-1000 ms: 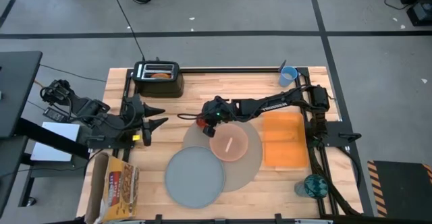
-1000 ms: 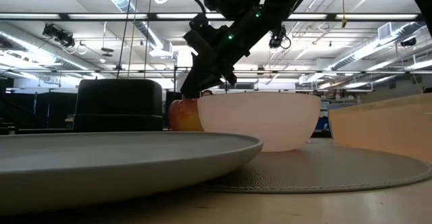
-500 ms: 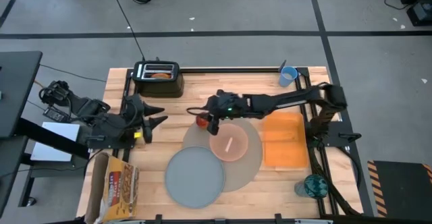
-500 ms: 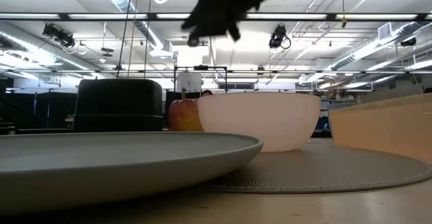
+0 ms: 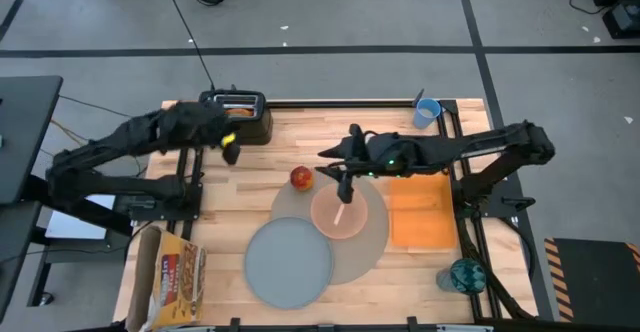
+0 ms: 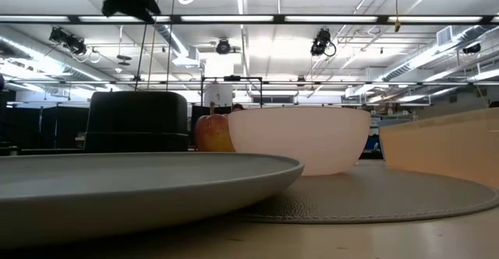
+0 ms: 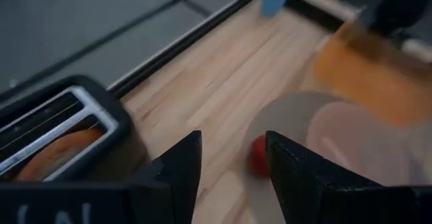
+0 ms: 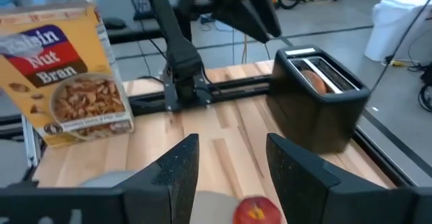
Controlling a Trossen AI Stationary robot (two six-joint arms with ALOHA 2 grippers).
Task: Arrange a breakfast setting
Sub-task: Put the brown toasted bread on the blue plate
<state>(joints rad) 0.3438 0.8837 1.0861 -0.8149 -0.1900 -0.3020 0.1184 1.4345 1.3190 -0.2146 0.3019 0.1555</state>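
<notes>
We see the red apple (image 5: 301,177) resting beside the pink bowl (image 5: 340,212) at the placemat (image 5: 375,234) edge. Our right gripper (image 5: 340,164) hovers spread, empty; our left gripper (image 5: 228,150), also parted, nears the toaster (image 5: 234,112), probably for its bagel (image 7: 54,155).

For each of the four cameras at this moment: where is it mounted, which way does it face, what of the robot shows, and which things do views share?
High view: overhead, facing straight down on the table; both arms show, left gripper by the toaster, right gripper over the pink bowl.
Low view: tabletop height, level past the grey plate and bowl; an arm part at the top.
Left wrist view: looks down past its open fingers.
Right wrist view: looks across the table past open fingers to the cereal box.
Shared: both wrist views show the red apple and toaster.
</notes>
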